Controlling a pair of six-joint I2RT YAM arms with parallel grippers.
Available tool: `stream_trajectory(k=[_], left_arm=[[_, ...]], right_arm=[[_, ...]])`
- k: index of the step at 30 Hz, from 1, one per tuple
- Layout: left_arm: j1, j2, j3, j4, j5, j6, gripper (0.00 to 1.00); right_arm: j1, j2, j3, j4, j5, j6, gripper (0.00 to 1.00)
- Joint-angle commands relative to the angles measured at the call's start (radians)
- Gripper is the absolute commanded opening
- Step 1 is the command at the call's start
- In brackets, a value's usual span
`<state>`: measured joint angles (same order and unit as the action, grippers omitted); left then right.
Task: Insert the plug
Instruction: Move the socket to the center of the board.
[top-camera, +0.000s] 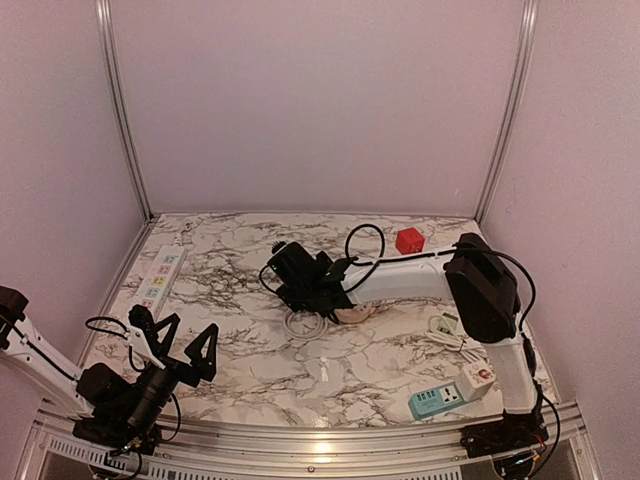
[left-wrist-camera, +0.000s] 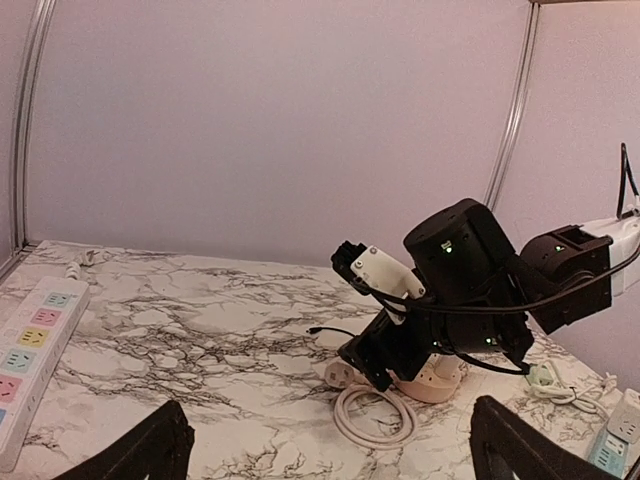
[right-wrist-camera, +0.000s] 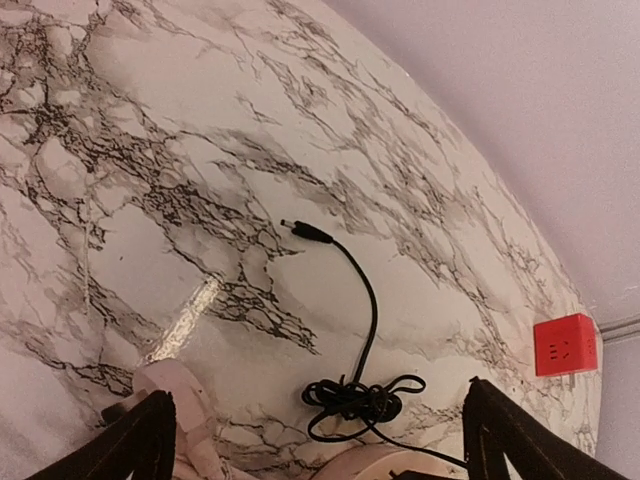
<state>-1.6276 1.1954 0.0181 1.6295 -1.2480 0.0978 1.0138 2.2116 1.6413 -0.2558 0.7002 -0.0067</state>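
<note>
Near the white plastic plug (right-wrist-camera: 170, 395), your right gripper (right-wrist-camera: 320, 440) is spread wide; it might snag the thin black cable (right-wrist-camera: 365, 310)

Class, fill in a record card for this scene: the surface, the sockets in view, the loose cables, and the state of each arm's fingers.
Surface: marble-patterned table
Sockets: long white power strip at the left edge; red cube socket at the back; blue power strip at the right front
Cables: thin black cable ending in a barrel plug, lying loose; white coiled cable by the right wrist
Left fingers: open, holding nothing
Right fingers: open, holding nothing
</note>
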Motion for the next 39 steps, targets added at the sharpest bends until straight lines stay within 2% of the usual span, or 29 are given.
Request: stream_trajectory(k=[1,5,11,18,22,25,33,39], left_arm=[[0.009,-0.010,0.013,0.025,0.002,0.012,0.99],[0.008,-0.034,0.004,0.016,0.007,0.011,0.99],[0.009,-0.077,-0.008,-0.010,0.011,0.002,0.99],[0.010,-0.114,-0.016,-0.048,0.023,-0.025,0.99],[0.009,-0.134,-0.017,-0.075,0.024,-0.039,0.99],[0.009,-0.139,-0.017,-0.084,0.024,-0.046,0.99],[0.013,-0.084,0.000,-0.074,0.017,-0.053,0.99],[0.014,-0.051,0.009,-0.050,0.016,-0.042,0.99]], right_arm=[[-0.073,0.092,0.072,-0.089,0.086,-0.012,0.95],[-0.117,0.112,0.041,-0.089,0.119,-0.001,0.95],[-0.126,0.055,-0.076,-0.217,0.107,0.230,0.97],[-0.121,-0.156,-0.419,-0.227,0.002,0.516,0.97],[-0.096,-0.307,-0.607,-0.190,-0.013,0.597,0.96],[-0.053,-0.391,-0.687,-0.202,-0.004,0.624,0.96],[0.076,-0.493,-0.708,-0.312,0.011,0.711,0.96],[0.100,-0.587,-0.638,-0.271,0.048,0.647,0.96]])
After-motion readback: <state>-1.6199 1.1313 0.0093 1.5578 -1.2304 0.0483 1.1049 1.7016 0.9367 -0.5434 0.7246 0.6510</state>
